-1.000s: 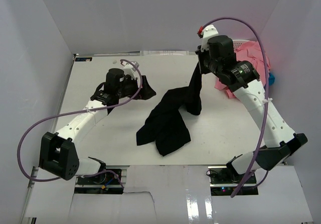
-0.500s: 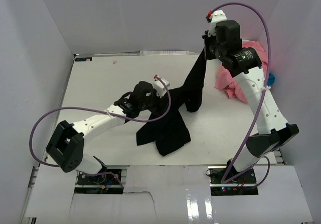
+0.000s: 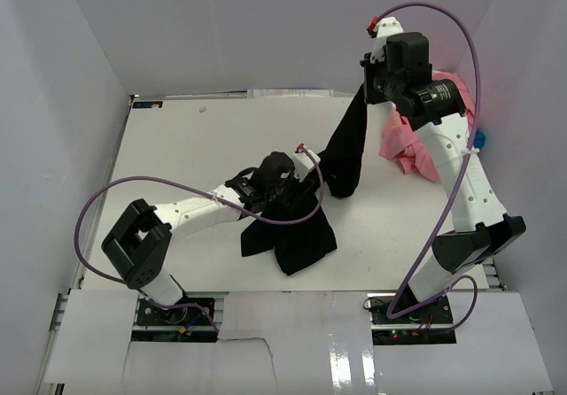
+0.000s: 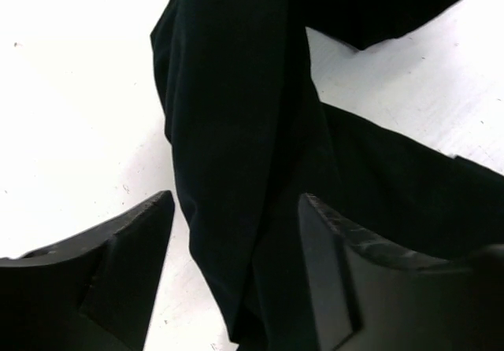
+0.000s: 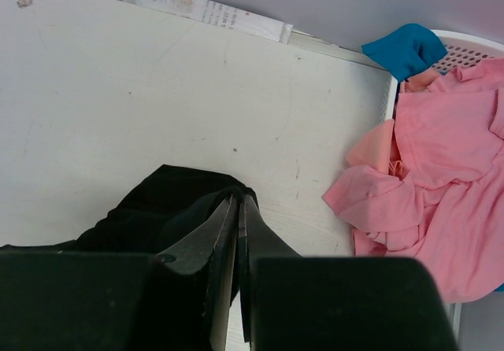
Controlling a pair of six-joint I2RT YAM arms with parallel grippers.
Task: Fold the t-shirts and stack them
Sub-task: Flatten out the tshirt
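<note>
You are at the opening step: getting the black t-shirt (image 3: 299,228) spread out before any fold is made. Your right gripper (image 5: 238,203) is raised high, its fingers pressed together and pinching a bunch of that shirt. The cloth hangs from it in a long twisted rope down to the table (image 3: 177,147), where the rest lies heaped under your left gripper (image 4: 236,213). The left gripper is spread wide and low, with a thick ridge of black fabric running between its fingers, not yet gripped. In my judgement, the next move calls for closing the left fingers on a single edge or corner, not the whole ridge. Both arms can then draw apart and lay the shirt flat. Grabbing several layers would likely keep it twisted. Beside the right gripper, on its outer side, salmon-pink t-shirts (image 5: 441,209) spill in a crumpled pile out of a white lattice basket (image 5: 476,46). A scrap of blue cloth (image 5: 405,48) lies at the basket's rim. The table is matte white and lightly scuffed, closed in by plain white walls (image 3: 80,67) on three sides
</note>
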